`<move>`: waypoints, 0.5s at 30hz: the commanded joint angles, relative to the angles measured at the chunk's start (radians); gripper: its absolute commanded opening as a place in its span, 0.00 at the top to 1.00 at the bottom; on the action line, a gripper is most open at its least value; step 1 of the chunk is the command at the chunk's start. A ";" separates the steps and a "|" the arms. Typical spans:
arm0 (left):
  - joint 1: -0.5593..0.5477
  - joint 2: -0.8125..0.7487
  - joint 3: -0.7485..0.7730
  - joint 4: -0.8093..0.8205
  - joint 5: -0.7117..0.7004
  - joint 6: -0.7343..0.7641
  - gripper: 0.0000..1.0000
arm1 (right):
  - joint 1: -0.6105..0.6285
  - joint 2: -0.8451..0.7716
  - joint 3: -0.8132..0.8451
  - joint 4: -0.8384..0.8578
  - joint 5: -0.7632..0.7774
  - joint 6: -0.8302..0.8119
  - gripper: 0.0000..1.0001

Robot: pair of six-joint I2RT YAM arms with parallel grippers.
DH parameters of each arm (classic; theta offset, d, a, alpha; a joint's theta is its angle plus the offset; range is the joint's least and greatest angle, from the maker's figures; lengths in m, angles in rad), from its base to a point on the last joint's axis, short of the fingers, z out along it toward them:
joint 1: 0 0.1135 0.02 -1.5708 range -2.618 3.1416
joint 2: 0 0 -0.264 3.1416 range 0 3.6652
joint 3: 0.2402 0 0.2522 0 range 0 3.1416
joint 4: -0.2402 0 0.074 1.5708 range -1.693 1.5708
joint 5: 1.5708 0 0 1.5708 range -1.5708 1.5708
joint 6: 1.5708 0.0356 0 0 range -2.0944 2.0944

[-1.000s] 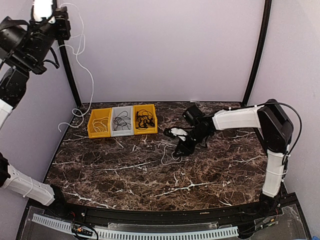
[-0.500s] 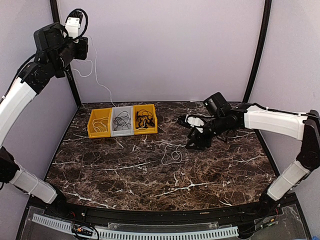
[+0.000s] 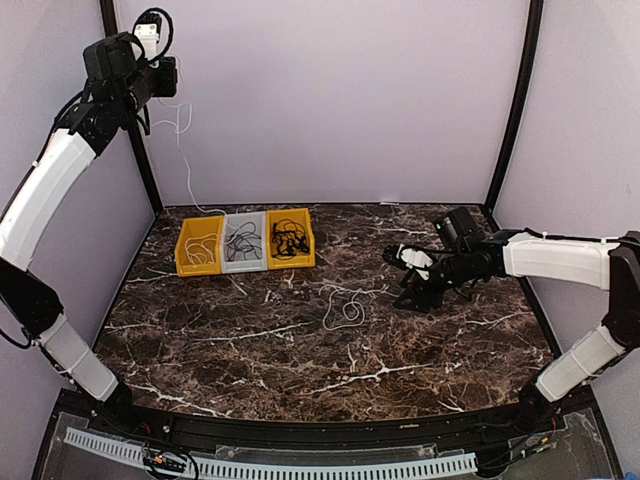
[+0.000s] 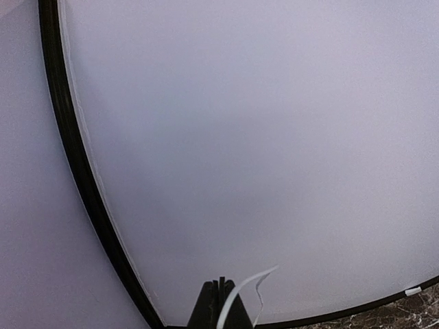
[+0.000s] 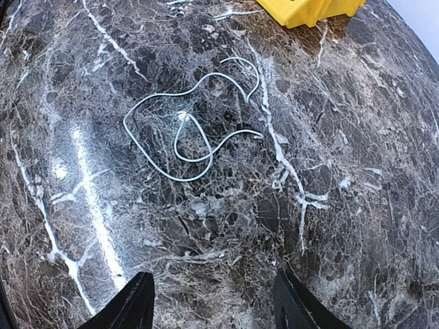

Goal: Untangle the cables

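Since half a second ago my right gripper [image 3: 410, 293] has pulled back toward the right edge of the dark marbled stone table [image 3: 250, 350], further from the loose loop of thin white cable [image 3: 345, 308] lying near the middle. My left arm has swung its raised gripper closer to the far left corner. On the right wrist view the right gripper [image 5: 212, 274] stands wide open with nothing in it, and the loose loop of thin white cable [image 5: 185, 140] lies flat on the table ahead of it, well apart from the fingers. The left gripper [image 4: 221, 291] is pinched closed on a long thin white cord [image 4: 243, 284]. From above I see that cord [image 3: 183, 160] hang from the left gripper [image 3: 165, 78] down toward the far left corner. Near there sit a yellow plastic bin [image 3: 198, 247] with white cable, a grey plastic bin [image 3: 243, 243] with dark cable, and a second yellow plastic bin [image 3: 291, 238] with black cable.
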 commanded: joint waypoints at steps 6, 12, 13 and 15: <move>0.100 0.037 0.113 0.021 0.113 -0.100 1.00 | -0.009 0.020 -0.015 0.053 -0.023 -0.015 0.39; 0.131 0.031 0.084 0.021 0.125 -0.109 1.00 | -0.009 0.041 -0.012 0.051 -0.029 -0.016 0.39; 0.136 0.030 0.080 0.024 0.128 -0.110 1.00 | -0.009 0.046 -0.010 0.050 -0.030 -0.015 0.39; 0.151 0.028 0.068 0.028 0.136 -0.114 1.00 | -0.009 0.058 -0.007 0.044 -0.031 -0.016 0.39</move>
